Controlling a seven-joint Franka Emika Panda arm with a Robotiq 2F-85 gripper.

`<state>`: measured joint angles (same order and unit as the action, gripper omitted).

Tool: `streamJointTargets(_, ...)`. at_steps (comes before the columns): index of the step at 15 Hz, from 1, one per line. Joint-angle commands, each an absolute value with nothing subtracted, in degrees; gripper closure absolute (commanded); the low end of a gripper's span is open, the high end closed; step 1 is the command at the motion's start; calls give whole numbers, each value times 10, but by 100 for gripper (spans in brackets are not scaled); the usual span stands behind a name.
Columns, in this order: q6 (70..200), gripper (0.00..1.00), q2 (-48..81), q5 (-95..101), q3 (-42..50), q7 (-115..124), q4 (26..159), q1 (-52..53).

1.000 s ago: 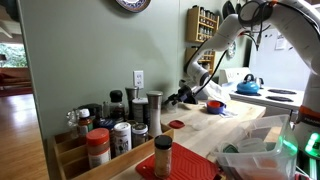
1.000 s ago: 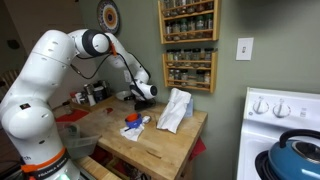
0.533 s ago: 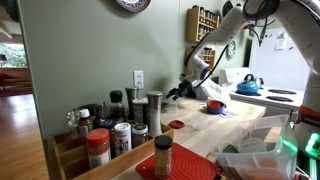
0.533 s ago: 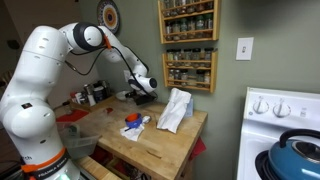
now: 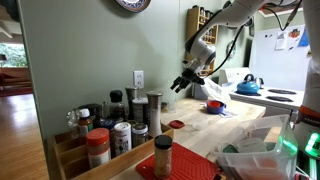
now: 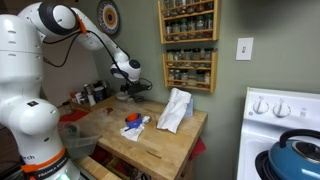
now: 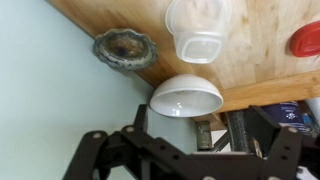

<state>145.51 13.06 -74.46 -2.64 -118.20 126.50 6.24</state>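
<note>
My gripper [image 5: 182, 85]: black, matt; metal or plastic, cannot tell. My arm shell [image 6: 25, 80]: white plastic, smooth, glossy.

Wrist view:
- countertop [image 7: 265, 45]: wood, visible grain, slight sheen
- bowl [image 7: 186, 97]: white, smooth, glossy, ceramic-like
- container [image 7: 200, 28]: translucent plastic, cloudy
- small dish [image 7: 125, 48]: grey, crinkled rim, dull, rough-looking
- lid [image 7: 308, 38]: red, smooth
- wall [image 7: 50, 90]: pale paint, matt

Exterior view:
- crumpled sheet [image 6: 176, 108]: white, creased, matt; cloth or paper, cannot tell
- kettle [image 6: 300, 155]: blue, glossy enamel look
- spice rack [image 6: 190, 45]: wood
</note>
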Motion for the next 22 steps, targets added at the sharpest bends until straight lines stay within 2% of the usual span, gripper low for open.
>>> streamJointTargets(1,1467,0,120,-740,-37,-1174,1273,59)
streamJointTargets(6,1466,0,106,-734,-39,-1164,1279,60)
streamJointTargets(15,1575,0,21,-453,-49,-775,1408,91)
streamJointTargets(19,1532,0,1,-301,-46,-605,1459,78)
streamJointTargets(22,1450,0,-35,-273,-62,-533,1439,80)
